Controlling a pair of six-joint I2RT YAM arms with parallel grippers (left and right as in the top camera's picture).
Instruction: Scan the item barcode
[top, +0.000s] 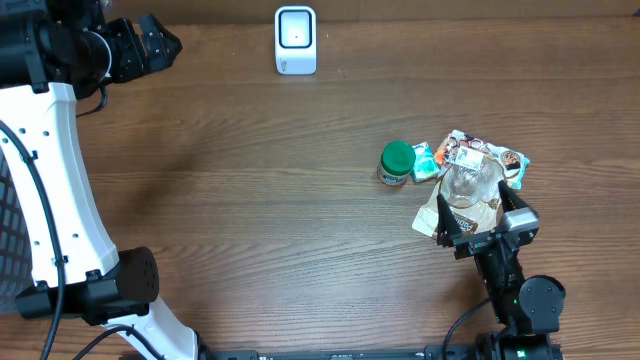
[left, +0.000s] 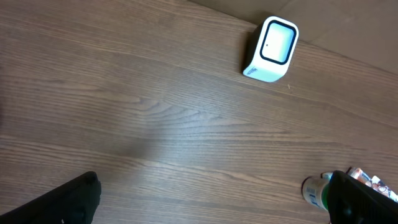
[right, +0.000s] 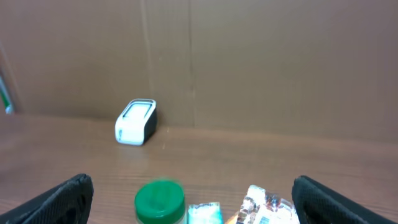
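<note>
The white barcode scanner stands at the table's far edge, also seen as the scanner and the scanner. A green-lidded jar stands beside a teal packet, a foil snack packet and a brown packet. My right gripper hangs open over this pile's near side, holding nothing. In its wrist view the right gripper frames the jar, teal packet and foil packet. My left gripper is open at the far left corner. A barcode label shows on a packet.
The left gripper looks down on bare wood, with the jar at its right finger. A brown cardboard wall rises behind the table. The left arm's white link runs along the left edge.
</note>
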